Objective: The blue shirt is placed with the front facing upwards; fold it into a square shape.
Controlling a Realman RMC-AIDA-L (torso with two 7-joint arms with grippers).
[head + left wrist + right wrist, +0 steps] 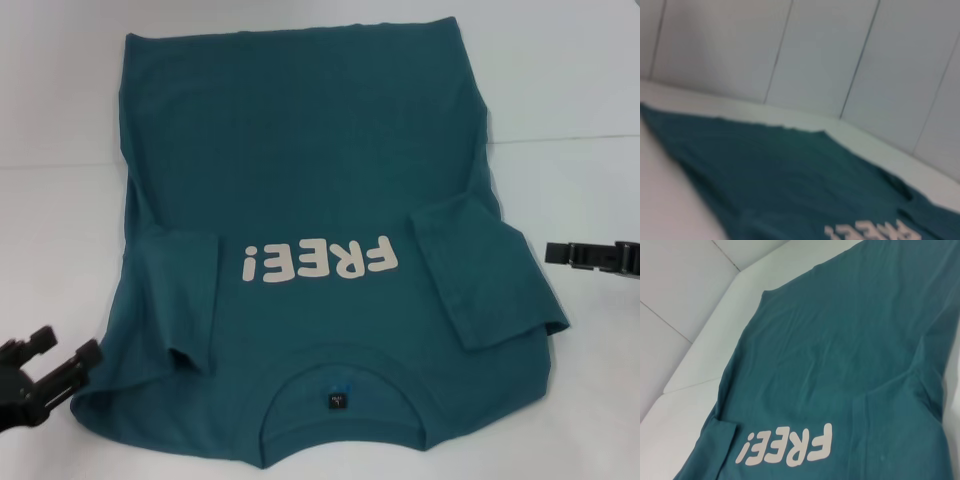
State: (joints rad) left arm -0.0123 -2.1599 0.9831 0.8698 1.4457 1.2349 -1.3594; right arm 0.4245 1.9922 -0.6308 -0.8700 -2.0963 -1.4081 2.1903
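Blue shirt [320, 200] folding waits on two pincers parked off the cloth: the left pincer [45, 375], fingers spread, sits just beside the near-left shoulder, while the right pincer [590, 257], whose fingers cannot be made out, hangs apart from the right sleeve [485, 265]. Outward from them the shirt lies face up on the white table [570, 100], collar [340, 395] nearest the robot, hem farthest, both sleeves turned in over the chest beside the "FREE!" lettering [318, 262]. Its long axis runs straight away from the robot, and the left arm looks the nearer.
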